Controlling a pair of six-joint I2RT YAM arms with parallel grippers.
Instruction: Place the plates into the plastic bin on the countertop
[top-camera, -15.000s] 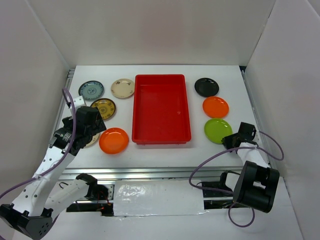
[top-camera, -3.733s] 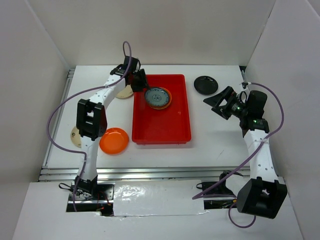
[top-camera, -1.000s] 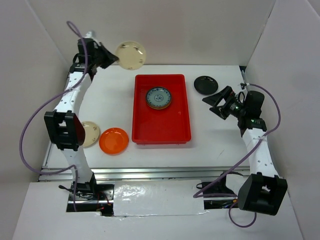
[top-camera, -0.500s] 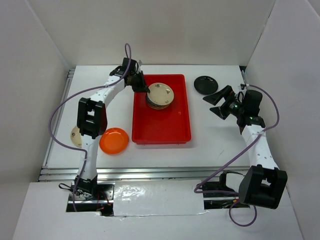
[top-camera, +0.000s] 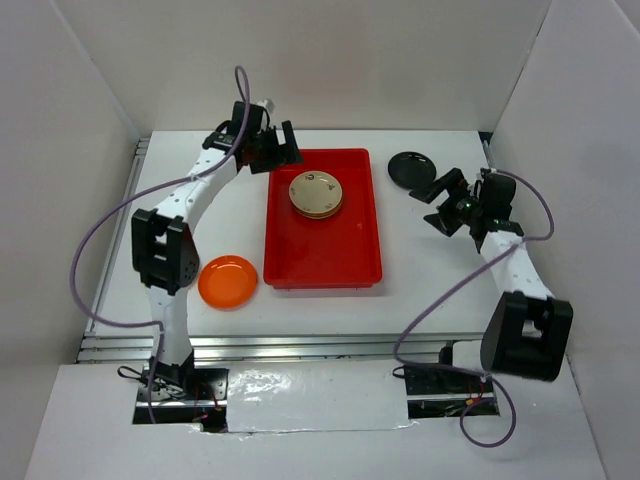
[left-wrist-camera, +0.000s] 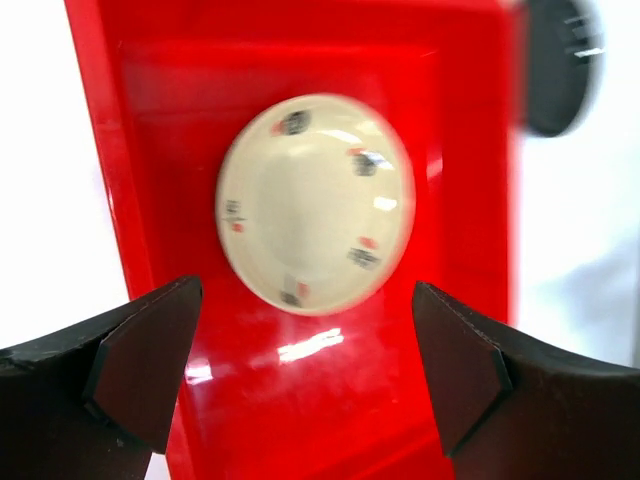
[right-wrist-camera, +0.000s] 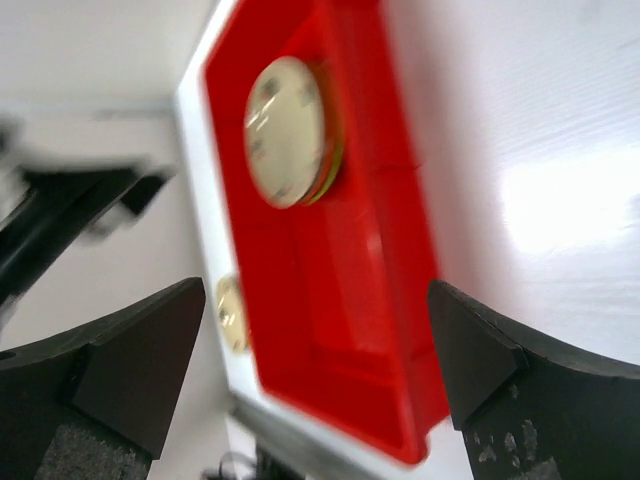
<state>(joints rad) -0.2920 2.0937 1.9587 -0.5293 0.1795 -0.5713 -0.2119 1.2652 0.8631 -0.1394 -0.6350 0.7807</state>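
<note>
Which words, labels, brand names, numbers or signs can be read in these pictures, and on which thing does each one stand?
No text can be read anywhere in these pictures.
Cream plate: small dark and red marks around its rim, too blurred to tell whether they are writing or only pattern.
Red bin, black plate, orange plate: no words, numbers or signs show.

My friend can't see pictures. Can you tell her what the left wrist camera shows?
A cream plate lies in the red bin, framed by the left tool's open black fingers. A blurry black plate sits outside on the white countertop.
</note>
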